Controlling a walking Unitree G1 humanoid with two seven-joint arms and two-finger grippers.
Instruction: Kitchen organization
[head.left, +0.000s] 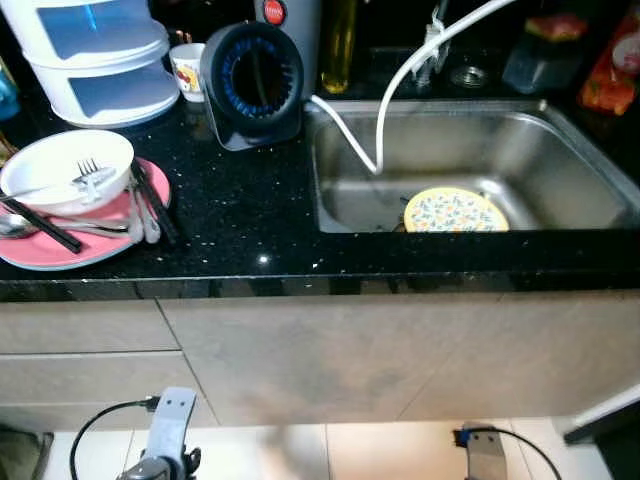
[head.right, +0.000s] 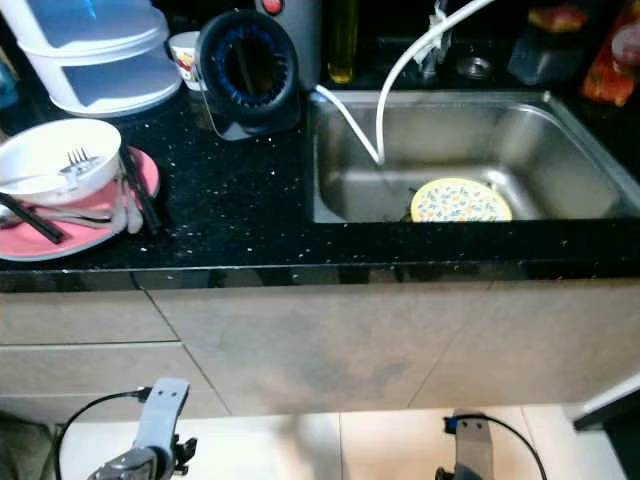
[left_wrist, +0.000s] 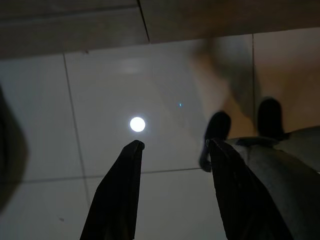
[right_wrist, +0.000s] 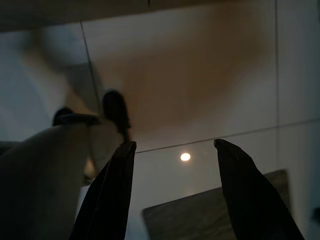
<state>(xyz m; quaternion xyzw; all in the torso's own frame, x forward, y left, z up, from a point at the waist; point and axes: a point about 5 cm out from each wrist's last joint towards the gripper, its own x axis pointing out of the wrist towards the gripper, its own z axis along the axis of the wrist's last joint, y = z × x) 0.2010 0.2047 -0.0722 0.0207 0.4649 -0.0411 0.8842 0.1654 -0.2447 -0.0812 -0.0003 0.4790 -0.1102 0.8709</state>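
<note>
Plainly everything the tidying concerns sits up on the black bench (head.left: 260, 215), while both arms hang low in front of the cabinet fronts beneath it, so the coming move turns on a reach upward and forward. Take the steel sink (head.left: 575, 160) as the landmark: inside it, near its front wall, lies a yellow patterned plate (head.left: 455, 211), with a white hose (head.left: 345, 125) trailing in at its far-left corner. Well to the left of the sink stands a pink plate (head.left: 75, 250) carrying a white bowl (head.left: 60, 170), a fork (head.left: 90, 175) resting in the bowl and dark chopsticks (head.left: 155, 205) laid with their long axis running front to back across the plate's sink-side edge. Left of the sink's far-left corner sits a round black appliance (head.left: 252, 85), and further left a white stacked container (head.left: 100, 55). The left claw (left_wrist: 172, 147) hangs over the pale floor tiles (left_wrist: 100, 100) with its fingers apart and nothing between them; it is the nearer arm for the pink plate stack. The right claw (right_wrist: 172, 145) is likewise spread and empty above the floor, and lies below the sink, so it looks better placed for the yellow plate.
</note>
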